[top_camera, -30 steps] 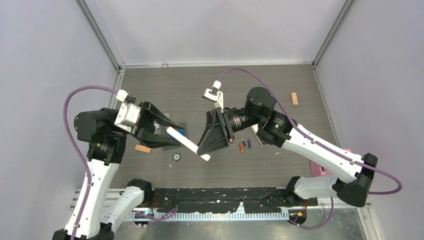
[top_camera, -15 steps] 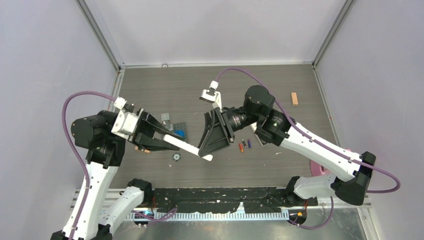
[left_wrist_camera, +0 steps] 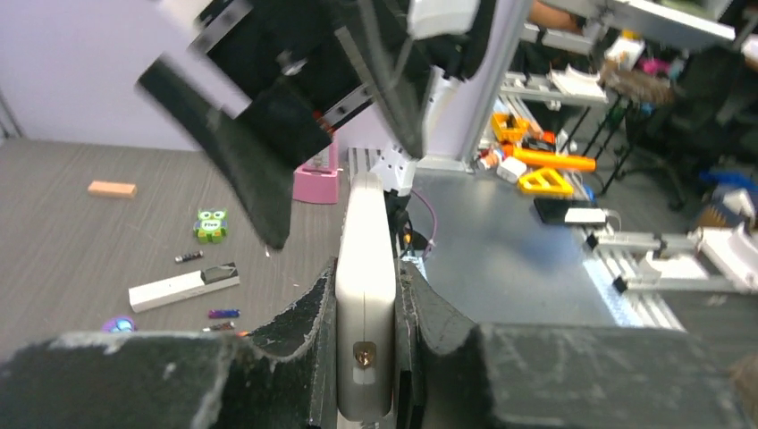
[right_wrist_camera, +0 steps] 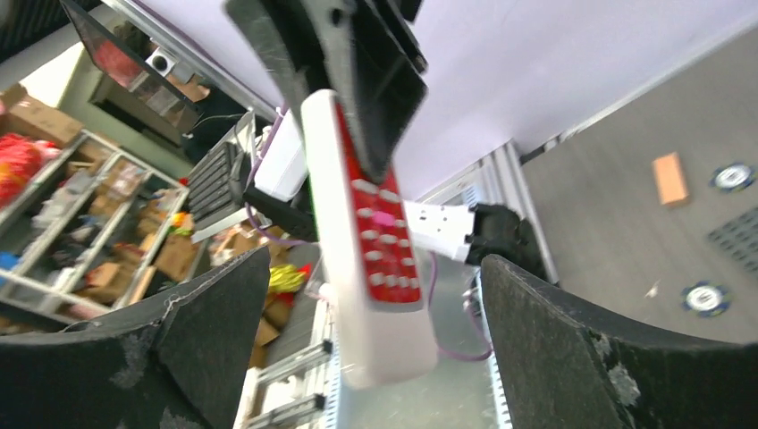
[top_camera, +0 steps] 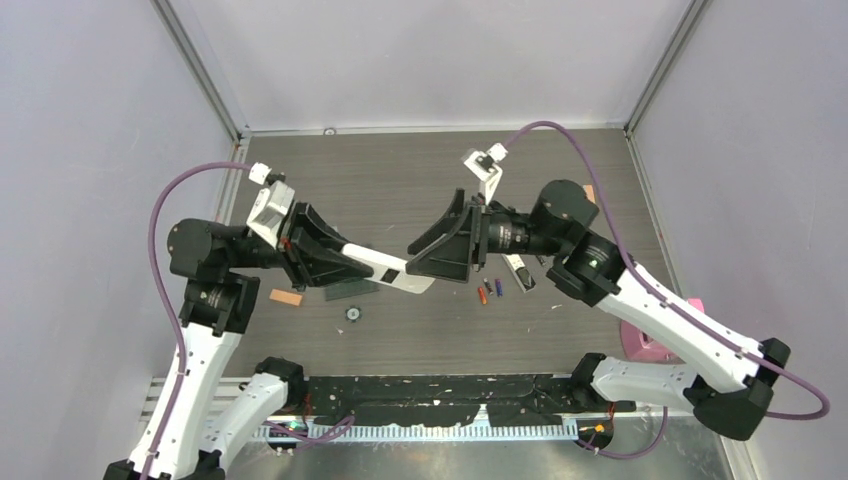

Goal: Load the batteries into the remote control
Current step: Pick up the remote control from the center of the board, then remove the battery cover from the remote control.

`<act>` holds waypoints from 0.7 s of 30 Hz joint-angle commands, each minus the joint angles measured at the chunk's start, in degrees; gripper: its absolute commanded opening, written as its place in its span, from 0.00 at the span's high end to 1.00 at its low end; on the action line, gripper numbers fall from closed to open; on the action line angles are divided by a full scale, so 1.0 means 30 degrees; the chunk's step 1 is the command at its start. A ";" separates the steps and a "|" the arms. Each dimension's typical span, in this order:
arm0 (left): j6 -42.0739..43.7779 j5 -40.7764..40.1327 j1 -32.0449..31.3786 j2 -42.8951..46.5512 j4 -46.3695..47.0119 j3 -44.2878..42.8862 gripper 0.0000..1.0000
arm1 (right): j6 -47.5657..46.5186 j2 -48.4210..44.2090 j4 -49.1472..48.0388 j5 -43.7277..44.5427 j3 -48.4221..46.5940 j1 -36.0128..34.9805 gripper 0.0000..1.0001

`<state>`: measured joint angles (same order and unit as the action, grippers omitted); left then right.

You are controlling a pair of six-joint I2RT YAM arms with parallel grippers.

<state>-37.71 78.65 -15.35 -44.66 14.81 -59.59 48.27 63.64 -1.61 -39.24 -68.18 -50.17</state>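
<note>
The narrow white remote control with a black end (top_camera: 518,272) lies on the table, also in the left wrist view (left_wrist_camera: 183,288). Beside it lie a reddish-orange battery (top_camera: 483,294), a blue-purple battery (top_camera: 498,287) and a dark one (left_wrist_camera: 189,256). My left gripper (top_camera: 350,262) (left_wrist_camera: 366,295) is shut on the wider white remote with a red button face (top_camera: 398,274) (right_wrist_camera: 366,250) and holds it in the air. My right gripper (top_camera: 420,264) (right_wrist_camera: 374,259) is open, its fingers on either side of that remote's free end without touching it.
An orange block (top_camera: 286,297), a small round chip (top_camera: 353,313) and a grey gridded plate (top_camera: 345,288) lie under the left arm. Another orange block (top_camera: 589,197) is at the back right. A pink object (top_camera: 640,335) sits at the right front. A green owl token (left_wrist_camera: 211,223) lies near the batteries.
The left gripper has kept the wide remote in about the same place. The right arm has swung back and right, its open gripper still facing the remote's end.
</note>
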 commanded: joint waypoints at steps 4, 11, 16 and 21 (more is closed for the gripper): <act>-0.2630 -0.5721 -0.0009 0.1007 -0.5053 0.0107 1.00 | -0.4513 -0.1937 -0.0283 0.2443 0.0711 -0.0215 0.05; -0.8348 -0.7189 -0.0009 0.1343 -0.1244 0.2027 1.00 | -0.5065 -0.1861 -0.0338 0.3711 0.1610 -0.0406 0.04; -0.9146 -0.7961 -0.0017 0.1646 -0.1496 0.2254 1.00 | -0.2938 -0.2426 -0.3787 0.5240 0.3507 -0.0732 0.09; -0.9904 -0.8539 -0.0009 0.1737 -0.1829 0.2527 1.00 | -0.0604 -0.2847 -0.6241 0.6478 0.5208 -0.0795 0.33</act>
<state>-63.51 55.44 -15.35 -40.45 6.98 -52.01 40.53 57.21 -9.65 -24.53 -54.46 -52.16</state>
